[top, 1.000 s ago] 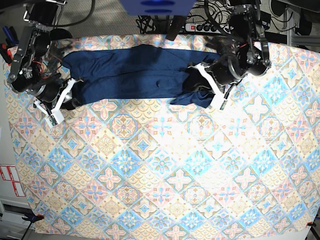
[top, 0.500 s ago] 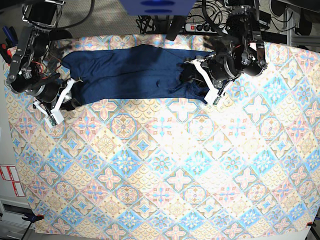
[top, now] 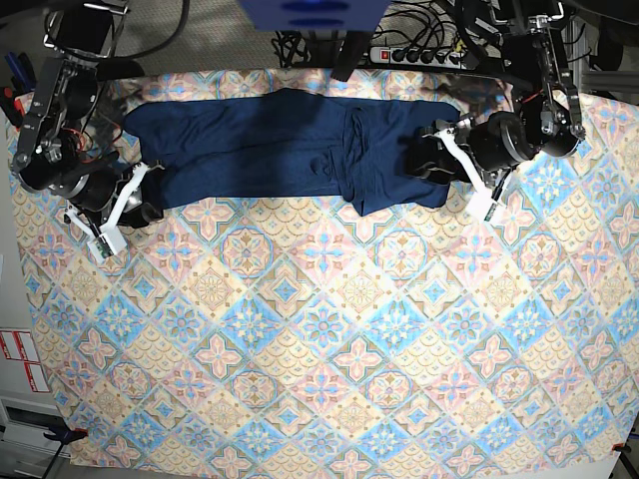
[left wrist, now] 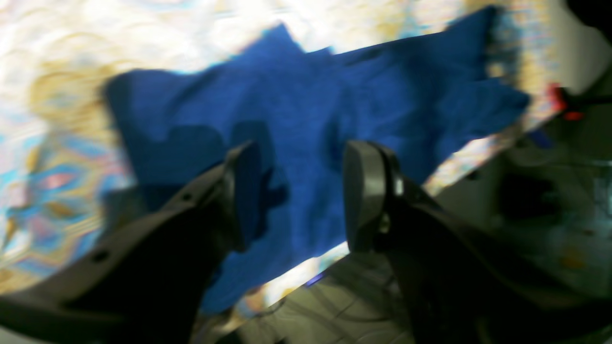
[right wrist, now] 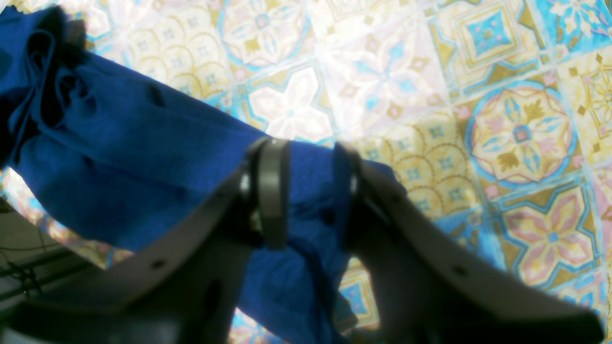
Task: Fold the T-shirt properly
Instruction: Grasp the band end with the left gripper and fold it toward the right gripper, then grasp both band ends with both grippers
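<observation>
The dark navy T-shirt (top: 260, 140) lies stretched along the far edge of the patterned tablecloth (top: 329, 329), with a bunched fold near its right end. My left gripper (top: 464, 170) hovers at that right end. In the left wrist view the left gripper (left wrist: 303, 196) is open, with nothing between its fingers and the T-shirt (left wrist: 311, 105) flat beneath. My right gripper (top: 122, 208) sits at the shirt's lower left corner. In the right wrist view the right gripper (right wrist: 311, 191) has its fingers apart, straddling the edge of the T-shirt (right wrist: 119, 157).
A power strip (top: 414, 55) and cables lie just beyond the table's far edge. A blue block (top: 315, 12) overhangs the top centre. Bare tablecloth covers the whole near half. The table's left edge runs close to my right arm.
My left gripper opened and let go of the shirt's right end, then moved right. That end now lies spread wider on the cloth. The right arm has barely moved.
</observation>
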